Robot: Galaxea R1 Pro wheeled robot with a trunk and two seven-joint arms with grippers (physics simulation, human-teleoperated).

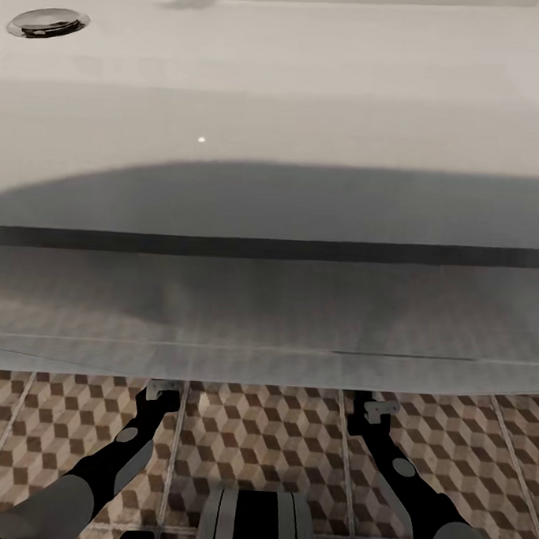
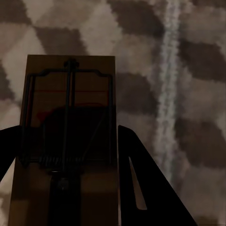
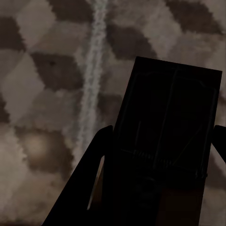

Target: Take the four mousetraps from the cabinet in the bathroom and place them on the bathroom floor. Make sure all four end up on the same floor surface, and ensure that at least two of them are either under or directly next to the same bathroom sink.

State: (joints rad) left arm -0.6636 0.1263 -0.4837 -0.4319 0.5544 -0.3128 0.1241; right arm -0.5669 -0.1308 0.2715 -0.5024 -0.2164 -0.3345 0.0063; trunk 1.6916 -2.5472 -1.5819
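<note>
**Mousetraps at the sink: one in each gripper, two counted**

Count in view: two mousetraps, one sink, two grippers.

Left gripper (image 2: 70, 188) is clenched on a mousetrap (image 2: 68, 108), dark fingers on either long edge of the board, seen centre-left of the left wrist frame. Wire frame and a red mark are legible on its face.

Right gripper (image 3: 157, 188) grips a second mousetrap (image 3: 172, 117), centre-right of its frame and in deep shadow; detail is faint.

Both boards hang over the cube-patterned bathroom floor (image 2: 197, 94); whether either touches the tile cannot be told.

In the head view both arms reach under the front edge of the white sink (image 1: 278, 104), its chrome drain (image 1: 47, 22) at upper left.

Handling judgement: light, stiff wooden boards, unlikely to flex or slip. Hold by the long edges, clear of the sprung wire, which may snap if knocked. Set down flat.
</note>
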